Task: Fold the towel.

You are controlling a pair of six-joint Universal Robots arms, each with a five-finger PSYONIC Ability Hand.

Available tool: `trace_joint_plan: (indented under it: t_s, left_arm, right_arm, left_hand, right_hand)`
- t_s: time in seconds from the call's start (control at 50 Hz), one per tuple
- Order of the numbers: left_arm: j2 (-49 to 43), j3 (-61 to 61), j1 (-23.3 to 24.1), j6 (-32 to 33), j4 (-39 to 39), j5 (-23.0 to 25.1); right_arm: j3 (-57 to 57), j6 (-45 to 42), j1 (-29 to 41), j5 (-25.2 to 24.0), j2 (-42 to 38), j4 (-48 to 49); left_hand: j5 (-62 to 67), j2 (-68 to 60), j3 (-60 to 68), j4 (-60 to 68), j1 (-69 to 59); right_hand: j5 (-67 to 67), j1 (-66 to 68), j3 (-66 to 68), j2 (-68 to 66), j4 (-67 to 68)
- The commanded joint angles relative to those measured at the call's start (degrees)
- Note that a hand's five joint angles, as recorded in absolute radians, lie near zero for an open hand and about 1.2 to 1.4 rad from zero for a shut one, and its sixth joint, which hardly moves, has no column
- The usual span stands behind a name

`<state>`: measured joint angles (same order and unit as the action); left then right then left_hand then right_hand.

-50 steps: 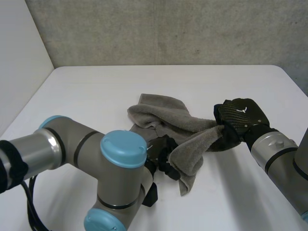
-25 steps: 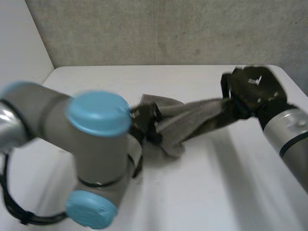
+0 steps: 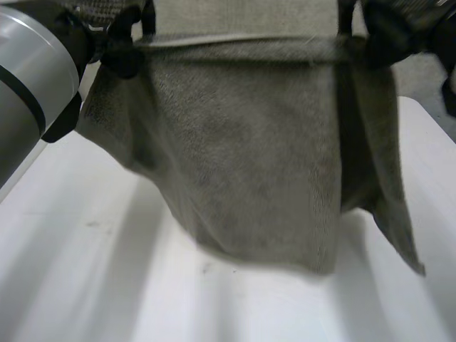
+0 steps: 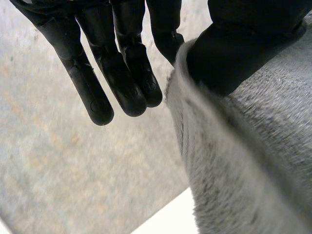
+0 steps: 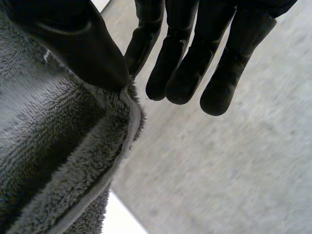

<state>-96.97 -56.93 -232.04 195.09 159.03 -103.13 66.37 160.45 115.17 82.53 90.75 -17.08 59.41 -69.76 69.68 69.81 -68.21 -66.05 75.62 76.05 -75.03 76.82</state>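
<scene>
The grey towel (image 3: 249, 157) hangs spread out above the white table (image 3: 85, 285), held up by its top edge. My left hand (image 3: 121, 43) grips that edge at its left end, my right hand (image 3: 385, 35) at its right end. In the left wrist view the thumb of my left hand (image 4: 97, 63) pinches the towel (image 4: 253, 161) against a finger while the other fingers stay straight. In the right wrist view my right hand (image 5: 195, 53) does the same, thumb pressed on the hemmed corner of the towel (image 5: 53, 161). The towel's lower edge hangs just over the table, with a longer flap at the right.
The grey left arm (image 3: 28, 78) stands high at the left. A concrete wall (image 4: 58, 170) lies behind both hands. The hanging towel hides the far part of the table.
Both hands have lifted the towel off the table and moved apart. It went from a bunched heap to a stretched, hanging sheet. The left hand closed on its edge.
</scene>
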Motion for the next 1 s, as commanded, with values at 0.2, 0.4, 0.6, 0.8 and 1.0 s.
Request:
trace_joint_plan:
  t_s: [0.2,0.4,0.6,0.8,1.0]
  left_arm:
    - [-23.5,7.6,-7.3,-1.7,12.6,3.5]
    - [-20.8,13.3,-7.1,-8.8,19.1,4.1]
    - [-13.2,-8.5,-9.6,-9.0,18.9,4.3]
    - [-12.0,-20.4,-14.3,-8.9,26.8,4.4]
    - [-11.6,-24.8,-19.1,-9.2,30.5,4.6]
  right_arm:
    - [-17.0,-7.2,1.7,3.0,-32.4,2.9]
    - [-23.4,-6.8,2.3,8.0,-33.6,7.2]
    - [-2.2,-0.8,3.2,9.8,-26.0,-1.1]
    - [21.5,5.0,5.1,0.4,-19.6,8.0]
    - [24.4,14.9,9.3,0.0,-23.4,11.5]
  left_hand:
    - [10.6,-10.2,10.3,10.2,-11.8]
    - [10.6,-10.2,10.3,10.2,-11.8]
    - [10.6,-10.2,10.3,10.2,-11.8]
    - [10.6,-10.2,10.3,10.2,-11.8]
    - [10.6,-10.2,10.3,10.2,-11.8]
  right_hand:
    - [-3.9,4.4,4.0,-5.0,3.2]
    - [23.5,-23.1,-23.5,22.5,-24.3]
    - [53.9,-53.4,-53.9,52.8,-54.6]
    - [59.1,-58.6,-59.0,58.0,-59.8]
    - [62.9,-62.5,-62.9,61.9,-63.7]
